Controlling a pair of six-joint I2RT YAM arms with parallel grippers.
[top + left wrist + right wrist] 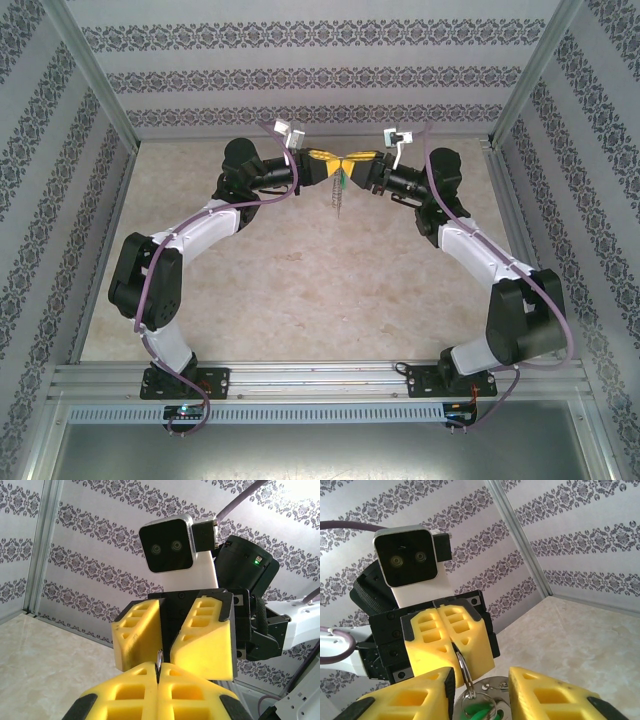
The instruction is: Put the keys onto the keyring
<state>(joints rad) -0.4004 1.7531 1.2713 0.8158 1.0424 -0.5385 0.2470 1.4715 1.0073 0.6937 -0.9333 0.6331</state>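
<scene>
The two arms meet nose to nose in the upper middle of the top view, above the tabletop (300, 290). The left pincer (451, 645) is pressed together on the thin wire of the keyring (463, 672), and the chain (340, 205) dangles free below it. The right pincer (481, 680) is spread. Its yellow fingers (410, 700) stand either side of the key (481, 712), whose green head shows at the bottom edge of the right wrist view, just under the ring. I cannot tell whether the key is threaded on or only resting against the ring.

The main risk is the narrow hold on the wire. A nudge from the right arm could twist the ring between the pads or pull it out, dropping everything. If the right pincer closes off-centre, it might clamp ring and key together or knock the key aside. The hanging chain could also swing and snag a finger.
</scene>
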